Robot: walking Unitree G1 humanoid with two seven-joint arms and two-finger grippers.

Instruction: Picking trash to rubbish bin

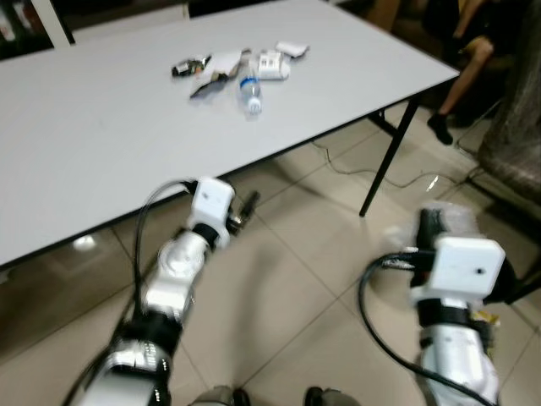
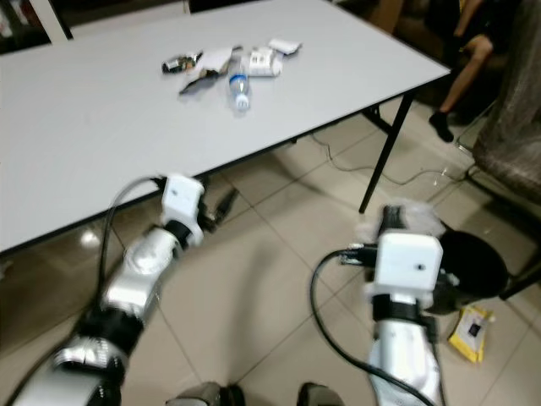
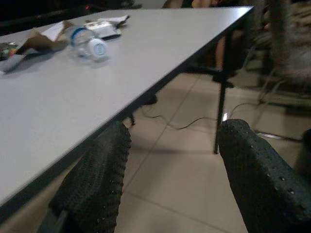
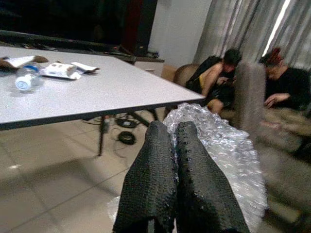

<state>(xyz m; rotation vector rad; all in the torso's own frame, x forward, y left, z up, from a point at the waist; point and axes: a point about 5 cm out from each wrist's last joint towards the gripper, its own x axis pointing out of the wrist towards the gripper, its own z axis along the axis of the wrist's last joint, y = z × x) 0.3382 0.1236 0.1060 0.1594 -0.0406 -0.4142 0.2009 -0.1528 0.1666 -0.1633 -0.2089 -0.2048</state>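
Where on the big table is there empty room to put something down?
The near half of the table, between its front edge and the litter, is bare. So is the far right corner beyond the white packets. It is crowded only at the far middle, where the water bottle lies among wrappers.

Even, moderate indoor light is recorded in both head views, with general softness and motion blur. A bright glare patch is noted on the floor tiles [image 1: 84,243] under the bench [image 1: 101,144]. Wrist views are dimmer, with dark backgrounds; the near fingers [image 3: 95,184] are rendered sharply.
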